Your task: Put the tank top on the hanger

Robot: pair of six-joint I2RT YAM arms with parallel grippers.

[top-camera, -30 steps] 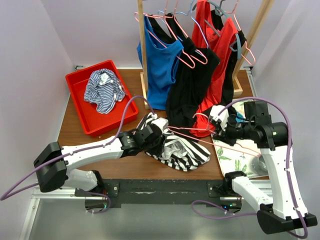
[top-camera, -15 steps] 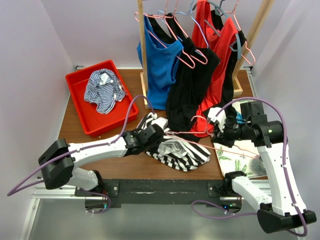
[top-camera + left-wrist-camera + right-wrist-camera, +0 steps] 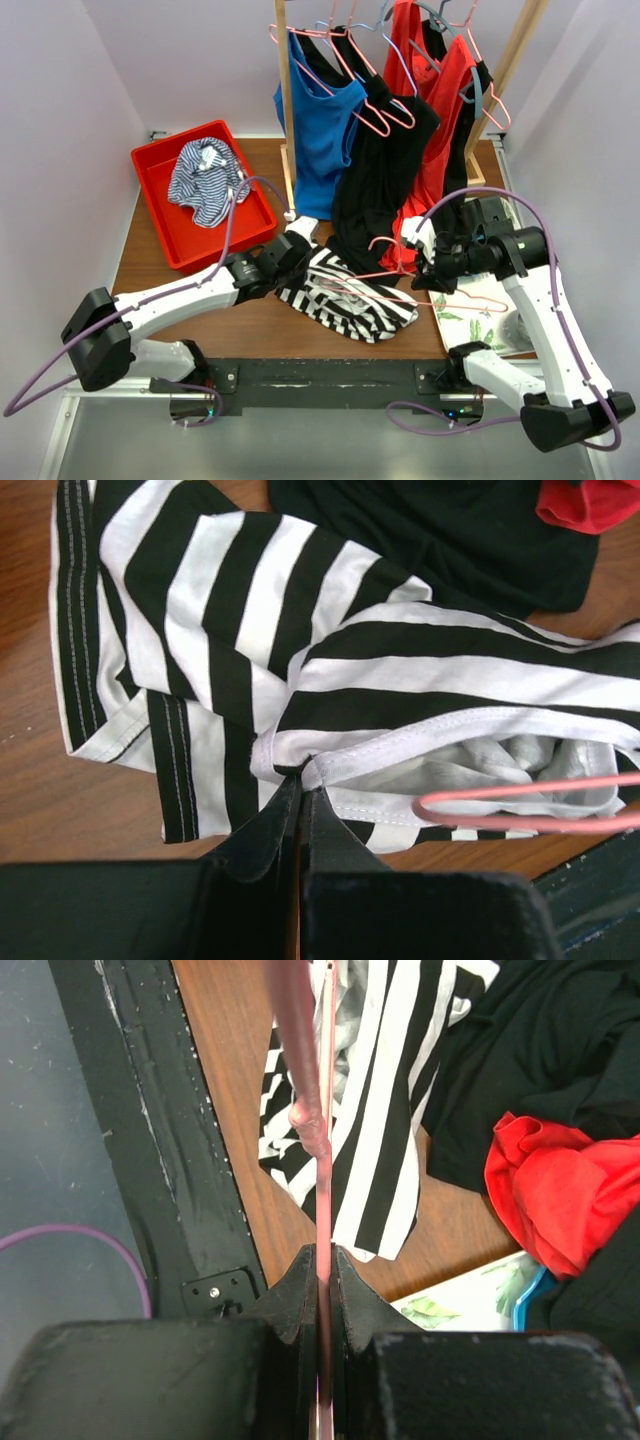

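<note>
The black-and-white striped tank top [image 3: 345, 295] lies spread on the wooden table in front of the arms. My left gripper [image 3: 298, 247] is shut on the tank top's white hem [image 3: 300, 770] at its back left end, fingertips [image 3: 318, 805] pinched together. The pink wire hanger [image 3: 470, 302] is gripped by my right gripper [image 3: 428, 262], shut on the wire [image 3: 322, 1140]. One end of the hanger [image 3: 474, 823] is held over the open hem of the tank top [image 3: 400, 680]. The striped cloth [image 3: 385, 1110] lies beyond the right fingers.
A red bin [image 3: 160, 215] at the back left holds a thin blue-and-white striped garment [image 3: 207, 180]. Behind the tank top, a blue top [image 3: 320, 120], a black top [image 3: 375, 180] and a red top [image 3: 440, 120] hang from a wooden rack [image 3: 284, 100]. A leaf-print cloth [image 3: 475, 320] lies at right.
My left gripper has moved back and left and closed on the tank top's hem. My right gripper has carried the hanger left, toward the tank top.
</note>
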